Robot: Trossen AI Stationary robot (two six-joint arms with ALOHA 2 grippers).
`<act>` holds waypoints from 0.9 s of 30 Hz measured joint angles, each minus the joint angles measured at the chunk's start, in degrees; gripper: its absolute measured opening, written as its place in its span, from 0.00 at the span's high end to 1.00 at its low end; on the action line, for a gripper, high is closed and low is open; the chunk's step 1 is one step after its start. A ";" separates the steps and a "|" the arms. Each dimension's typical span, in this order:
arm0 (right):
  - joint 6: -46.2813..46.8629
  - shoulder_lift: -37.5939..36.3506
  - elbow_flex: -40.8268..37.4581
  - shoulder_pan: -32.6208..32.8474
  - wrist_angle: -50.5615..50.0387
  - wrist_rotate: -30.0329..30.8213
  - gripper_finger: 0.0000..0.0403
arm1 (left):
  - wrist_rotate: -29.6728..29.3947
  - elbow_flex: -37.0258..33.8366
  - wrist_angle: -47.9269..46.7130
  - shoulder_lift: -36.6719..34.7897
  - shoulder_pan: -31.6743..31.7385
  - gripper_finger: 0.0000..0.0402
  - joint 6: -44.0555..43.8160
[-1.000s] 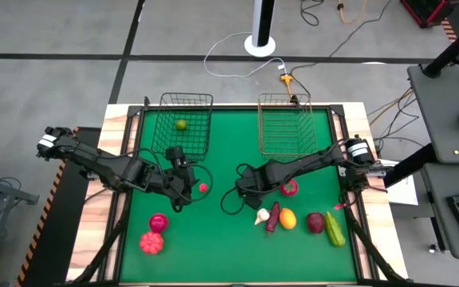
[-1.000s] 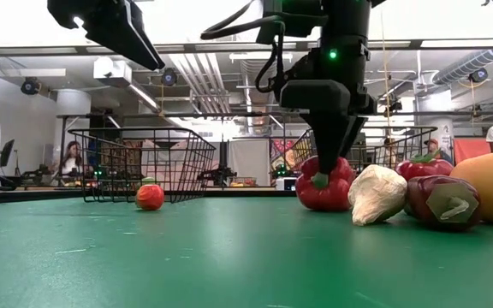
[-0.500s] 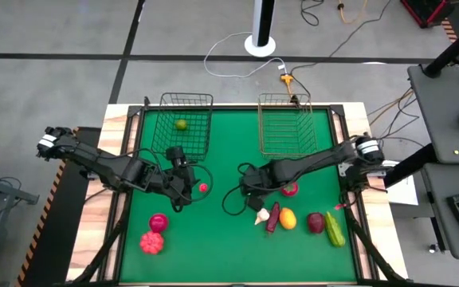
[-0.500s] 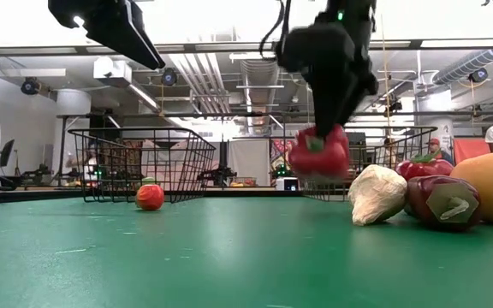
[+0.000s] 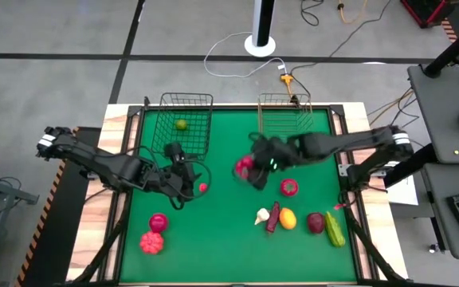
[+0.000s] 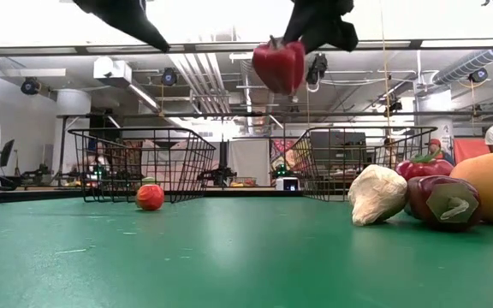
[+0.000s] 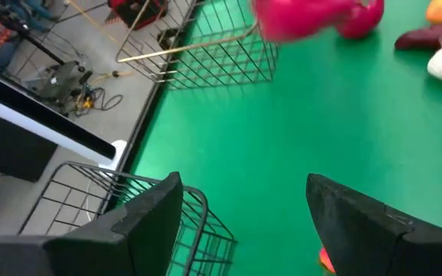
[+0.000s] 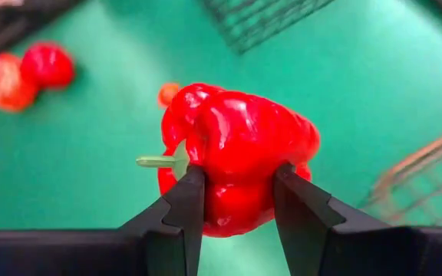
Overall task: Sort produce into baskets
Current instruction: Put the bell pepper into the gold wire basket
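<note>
My right gripper (image 5: pixel 253 169) is shut on a red bell pepper (image 8: pixel 236 149), held high above the green table; the pepper also shows in the low view (image 6: pixel 279 66). My left gripper (image 7: pixel 244 222) is open and empty, above the table beside a small red tomato (image 5: pixel 203 188) that rests on the mat. The black wire basket (image 5: pixel 186 123) holds a green lime (image 5: pixel 181 124). The copper wire basket (image 5: pixel 285 119) stands to its right. My right gripper pinches the red pepper's body (image 8: pixel 229 201) between its two fingers, one on each side. Its green stem (image 8: pixel 156 162) sticks out sideways. The fingers come from above, slanting down. The pepper hangs below them, lifted clear of the table.
Loose produce lies at the near right: a magenta piece (image 5: pixel 289 187), white garlic (image 5: pixel 261 215), a purple piece (image 5: pixel 274 217), an orange one (image 5: pixel 288 218), a dark red one (image 5: pixel 315 222), a green cucumber (image 5: pixel 335 229). Two red pieces (image 5: pixel 154 233) lie near left. People show beyond the table.
My right gripper, shut on the red pepper, has lifted it off the table and risen high, moving a little toward the far edge. The pepper now hangs clear of the mat. My left gripper has risen slightly and stays open.
</note>
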 joint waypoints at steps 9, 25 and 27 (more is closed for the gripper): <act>-3.92 -5.31 0.07 -15.48 -3.98 0.05 0.70 | -0.01 3.19 -1.08 -0.54 0.00 0.36 0.05; -3.43 4.81 0.09 -31.45 -20.13 10.53 0.69 | -3.06 3.19 -0.62 -0.19 0.00 0.36 -1.09; -3.93 7.28 0.09 -32.42 -20.60 11.57 0.69 | -3.08 3.19 -0.64 -0.22 0.00 0.36 -1.22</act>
